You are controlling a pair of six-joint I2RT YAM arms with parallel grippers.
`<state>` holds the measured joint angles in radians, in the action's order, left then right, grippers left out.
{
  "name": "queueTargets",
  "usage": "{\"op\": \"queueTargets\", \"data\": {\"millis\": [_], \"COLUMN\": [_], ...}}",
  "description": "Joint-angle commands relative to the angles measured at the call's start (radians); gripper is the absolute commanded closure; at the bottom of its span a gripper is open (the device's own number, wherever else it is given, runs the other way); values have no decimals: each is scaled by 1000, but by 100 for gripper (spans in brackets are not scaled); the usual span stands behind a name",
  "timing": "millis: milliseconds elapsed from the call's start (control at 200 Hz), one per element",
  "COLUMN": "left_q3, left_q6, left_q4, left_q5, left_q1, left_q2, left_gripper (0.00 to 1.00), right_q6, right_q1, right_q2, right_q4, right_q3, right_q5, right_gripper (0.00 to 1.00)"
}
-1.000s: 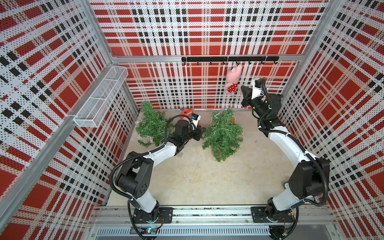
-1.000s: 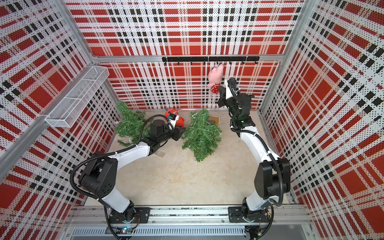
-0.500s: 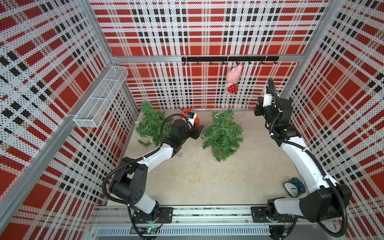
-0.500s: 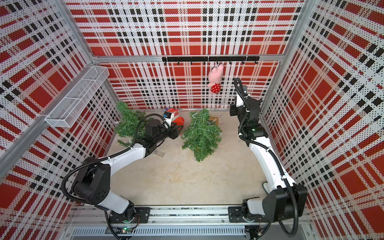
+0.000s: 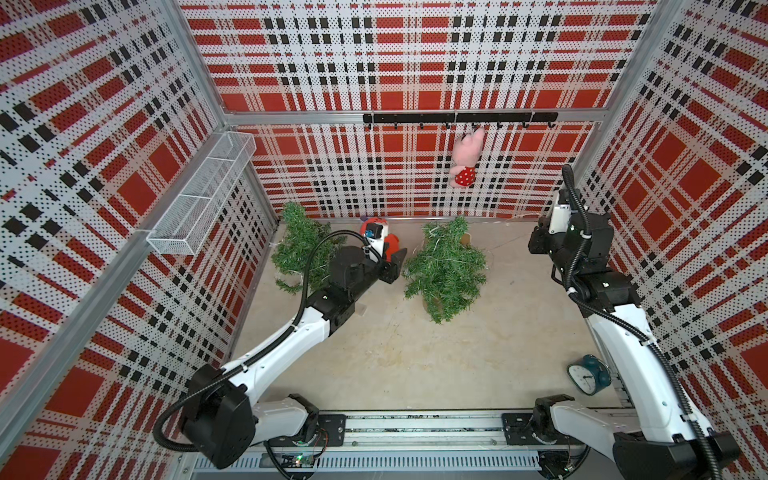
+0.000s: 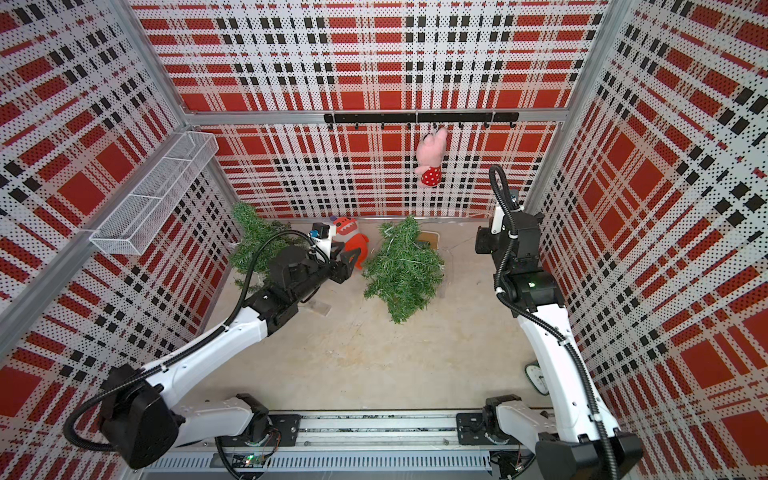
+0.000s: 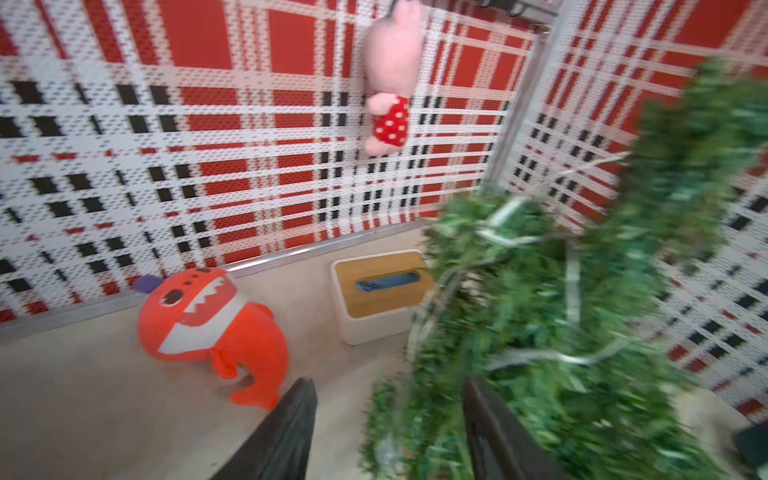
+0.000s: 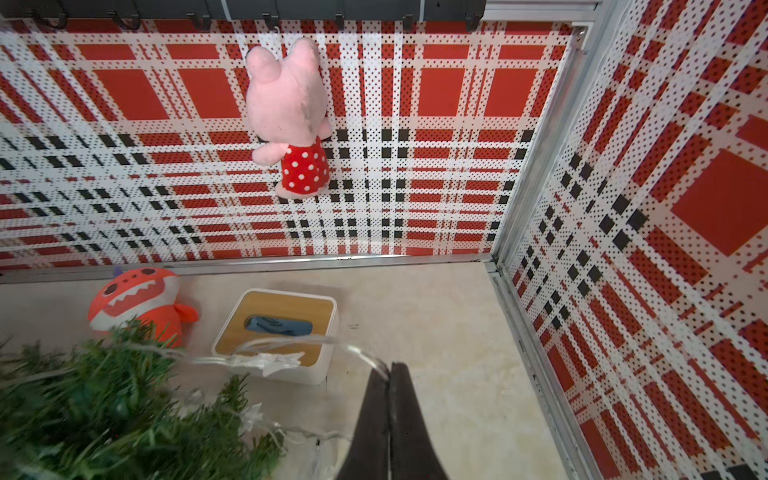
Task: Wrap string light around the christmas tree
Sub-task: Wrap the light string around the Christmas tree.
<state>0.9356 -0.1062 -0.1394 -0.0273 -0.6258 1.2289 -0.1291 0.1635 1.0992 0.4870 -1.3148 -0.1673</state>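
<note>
Jaws: right gripper (image 8: 390,370) pinches string (image 8: 291,344), left gripper (image 7: 388,399) gapes empty by tree (image 5: 444,268); hold string taut while circling.

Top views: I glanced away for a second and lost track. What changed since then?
The right gripper, still shut on the string light, swung away from the pink plush toward the right wall, pulling the string out from the tree. The left gripper opened wider beside the tree. Tree and plush stayed put.

This is a robot test cell in a lab: perforated plaid walls (image 5: 415,62) on an aluminium frame (image 5: 291,118), with the left arm (image 5: 282,345) and the right arm (image 5: 623,332) fixed on a base rail (image 5: 415,432).
</note>
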Motion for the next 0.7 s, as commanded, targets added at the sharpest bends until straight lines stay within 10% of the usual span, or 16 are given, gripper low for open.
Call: {"op": "queueTargets", "data": {"millis": [0, 261, 696], "left_q3": [-36, -115, -90], "left_q6": [46, 56, -27], "left_q4": [49, -227, -566], "left_q5": [86, 182, 75], "left_q1": [-145, -424, -347], "left_q2": [-72, 10, 127], "left_gripper": [36, 27, 27], "right_q6": [-79, -178, -253], "right_q1": [13, 149, 308], "right_q2": [-48, -158, -11], "right_q4": [152, 6, -240], "right_q3": [-37, 94, 145], "right_q5": [179, 598, 768], "right_gripper": [100, 100, 100]}}
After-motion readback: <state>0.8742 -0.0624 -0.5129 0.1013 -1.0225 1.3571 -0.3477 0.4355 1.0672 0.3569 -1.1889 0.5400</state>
